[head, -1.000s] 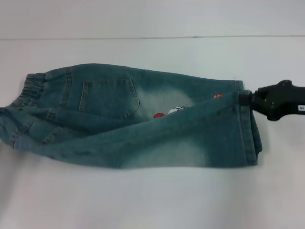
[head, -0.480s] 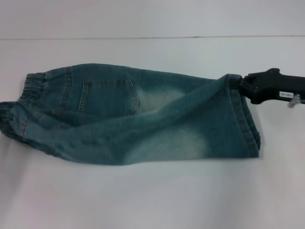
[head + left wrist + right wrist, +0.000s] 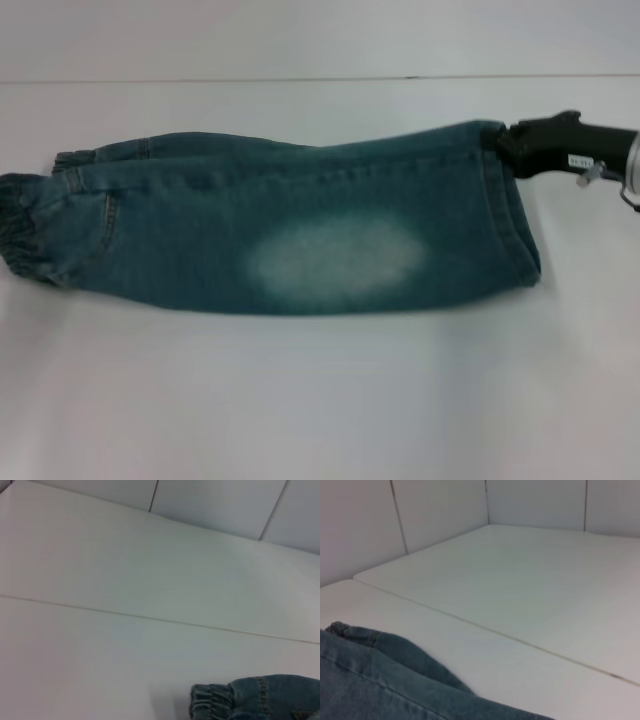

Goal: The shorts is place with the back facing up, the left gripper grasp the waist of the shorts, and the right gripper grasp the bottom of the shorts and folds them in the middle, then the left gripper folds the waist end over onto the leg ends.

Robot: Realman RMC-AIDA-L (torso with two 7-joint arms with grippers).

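The shorts lie folded lengthwise across the white table, a pale bleached patch on top. The ruffled waist is at the left end and the stacked leg hems, the bottom of the shorts, at the right end. My right gripper is at the far corner of those hems, shut on the denim. The left gripper shows in no view; the left wrist view catches only the waist. In the right wrist view, denim fills the lower corner.
The white table extends on all sides of the shorts, with a thin seam line running across behind them. White wall panels rise beyond the table's far edge.
The right gripper carried the near leg hem away from me over the far one. The upper layer now covers the back pocket and the embroidery, and the waist end has doubled over too.
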